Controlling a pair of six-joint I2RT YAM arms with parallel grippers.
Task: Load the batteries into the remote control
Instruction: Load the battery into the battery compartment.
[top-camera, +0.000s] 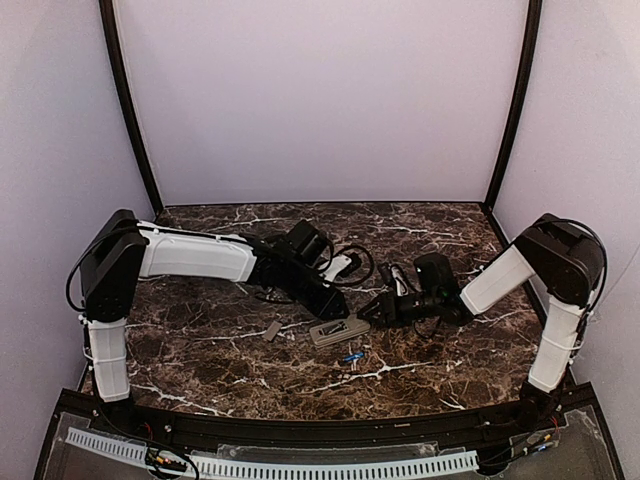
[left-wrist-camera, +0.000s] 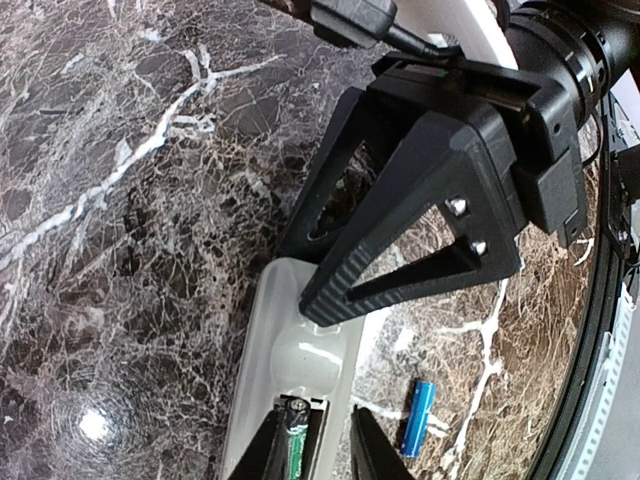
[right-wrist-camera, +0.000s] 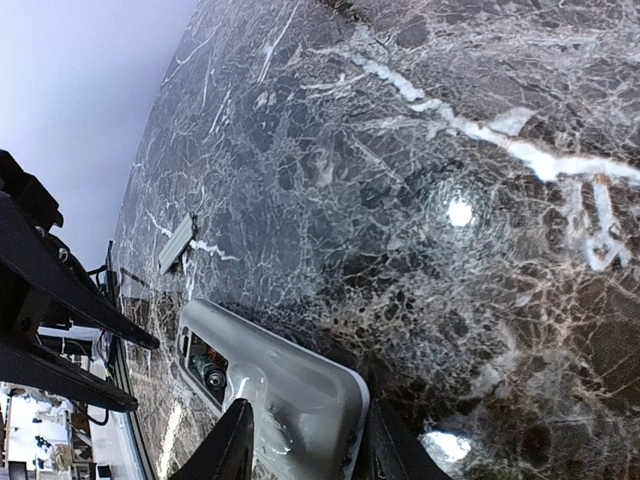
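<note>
The remote control (top-camera: 340, 330) lies grey back up, its battery recess open. In the left wrist view a dark green-wrapped battery (left-wrist-camera: 293, 440) lies in the recess of the remote control (left-wrist-camera: 290, 340). My left gripper (left-wrist-camera: 315, 455) is closing: one finger sits in the recess against that battery, the other outside the remote's edge. A blue battery (left-wrist-camera: 417, 417) lies loose on the table beside the remote; it also shows in the top view (top-camera: 351, 356). My right gripper (right-wrist-camera: 305, 450) is part open across the other end of the remote control (right-wrist-camera: 290, 395).
The small flat grey cover piece (top-camera: 272, 331) lies on the marble table left of the remote, also in the right wrist view (right-wrist-camera: 176, 243). Both arms meet over the table's middle. Walls stand at the back and sides.
</note>
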